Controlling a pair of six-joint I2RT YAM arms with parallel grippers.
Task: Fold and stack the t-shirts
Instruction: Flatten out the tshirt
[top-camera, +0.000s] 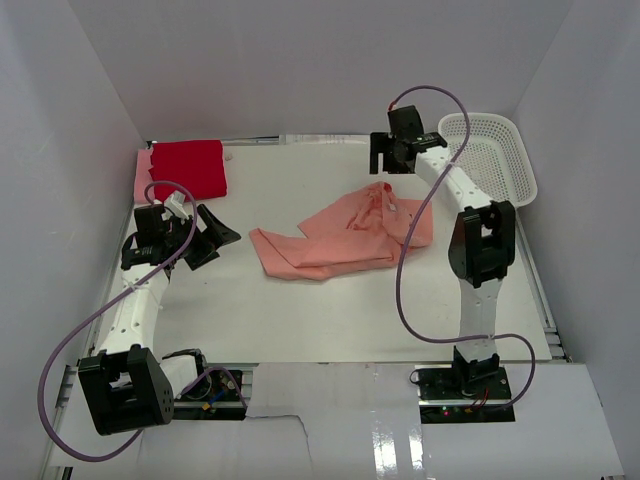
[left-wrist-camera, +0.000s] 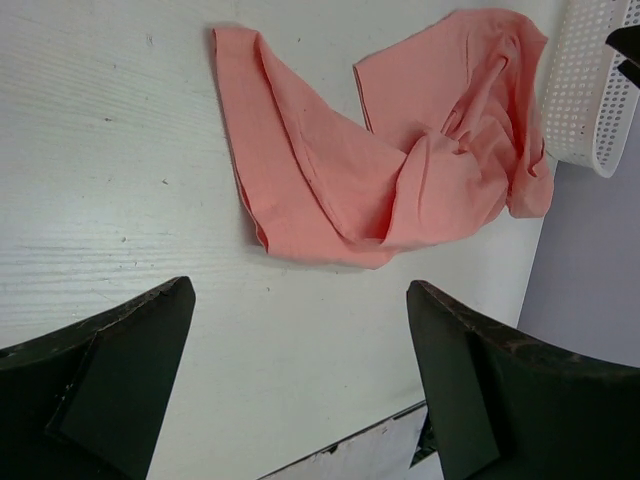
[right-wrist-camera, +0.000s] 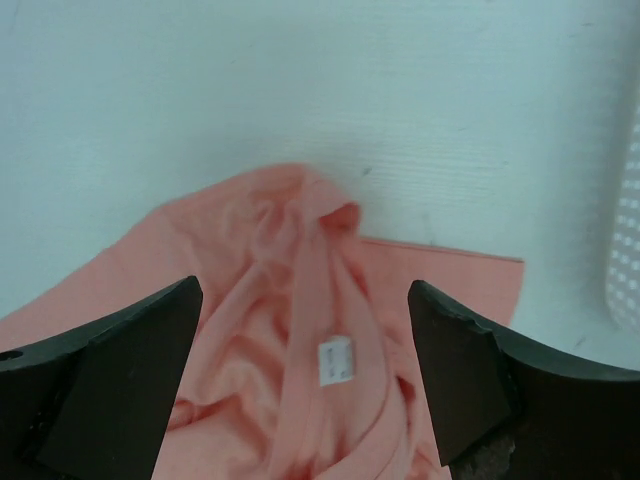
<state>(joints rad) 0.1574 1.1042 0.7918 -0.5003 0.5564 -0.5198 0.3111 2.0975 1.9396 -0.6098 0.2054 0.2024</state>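
A crumpled salmon-pink t-shirt (top-camera: 345, 238) lies in the middle of the white table; it also shows in the left wrist view (left-wrist-camera: 400, 160) and in the right wrist view (right-wrist-camera: 300, 330), with its white label (right-wrist-camera: 334, 360) facing up. A folded red t-shirt (top-camera: 188, 167) lies on a folded pink one (top-camera: 143, 178) at the back left. My left gripper (top-camera: 222, 236) is open and empty, left of the crumpled shirt. My right gripper (top-camera: 388, 165) is open and empty, above the shirt's far edge near the collar.
A white perforated basket (top-camera: 492, 155) stands at the back right; it also shows in the left wrist view (left-wrist-camera: 590, 90). White walls enclose the table on three sides. The table's near edge (top-camera: 400, 362) runs in front of the arm bases.
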